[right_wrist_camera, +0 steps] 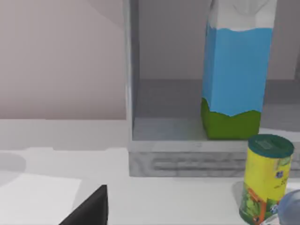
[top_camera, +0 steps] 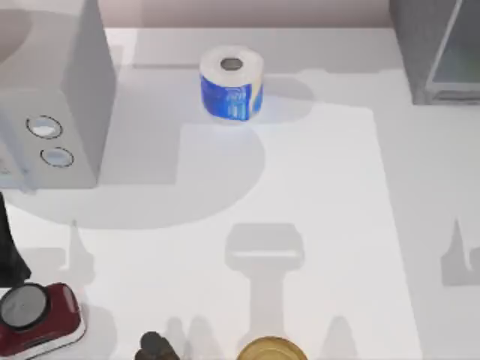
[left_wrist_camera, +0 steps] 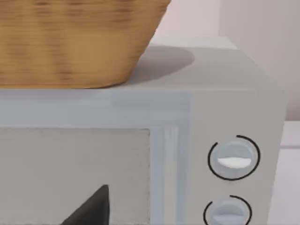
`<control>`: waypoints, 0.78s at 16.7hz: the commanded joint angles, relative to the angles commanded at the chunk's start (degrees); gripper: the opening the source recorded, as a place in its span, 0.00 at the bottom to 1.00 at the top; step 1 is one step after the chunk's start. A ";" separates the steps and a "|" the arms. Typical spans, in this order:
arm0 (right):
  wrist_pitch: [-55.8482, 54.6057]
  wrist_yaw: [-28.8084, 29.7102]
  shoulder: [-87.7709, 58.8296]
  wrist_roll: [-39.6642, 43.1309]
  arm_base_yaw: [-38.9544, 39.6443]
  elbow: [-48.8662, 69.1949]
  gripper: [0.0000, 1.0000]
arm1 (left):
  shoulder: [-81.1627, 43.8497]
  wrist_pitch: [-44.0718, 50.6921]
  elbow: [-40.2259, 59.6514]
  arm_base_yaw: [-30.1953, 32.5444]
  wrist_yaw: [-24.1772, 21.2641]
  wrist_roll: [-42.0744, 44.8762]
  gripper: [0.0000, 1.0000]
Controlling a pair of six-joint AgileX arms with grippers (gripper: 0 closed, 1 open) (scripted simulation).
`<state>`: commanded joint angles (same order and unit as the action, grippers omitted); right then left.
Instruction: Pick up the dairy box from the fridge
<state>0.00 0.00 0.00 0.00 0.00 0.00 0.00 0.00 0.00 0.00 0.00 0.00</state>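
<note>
The dairy box [right_wrist_camera: 236, 70] stands upright inside the fridge [right_wrist_camera: 187, 161], on its floor near the front sill, with blue sides, a green base and a white top. From above, the fridge [top_camera: 439, 52] sits at the table's far right corner. A dark part of my right gripper [right_wrist_camera: 89, 211] shows low in the right wrist view, well short of the fridge and apart from the carton. My left gripper [left_wrist_camera: 91, 211] hangs in front of the light grey box with two dials [left_wrist_camera: 232, 159].
A yellow can [right_wrist_camera: 265, 178] stands on the table just in front of the fridge sill, below the carton. A blue-and-white paper roll [top_camera: 231, 84] sits at the back middle. The dial box [top_camera: 52, 112] carries a woven basket [left_wrist_camera: 70, 42]. A red device [top_camera: 37, 315] lies front left.
</note>
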 joint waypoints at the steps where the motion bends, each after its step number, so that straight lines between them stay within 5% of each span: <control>1: 0.00 0.00 0.00 0.00 0.00 0.02 1.00 | 0.00 0.00 0.00 0.00 0.00 0.00 1.00; 6: -5.96 -3.66 -4.55 0.33 -0.50 3.30 1.00 | 0.00 0.00 0.00 0.00 0.00 0.00 1.00; 13: -34.38 -16.89 -33.12 -0.42 -4.99 11.26 1.00 | 0.00 0.00 0.00 0.00 0.00 0.00 1.00</control>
<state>-34.38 -16.89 -33.12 -0.42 -4.99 11.26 0.00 0.00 0.00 0.00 0.00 0.00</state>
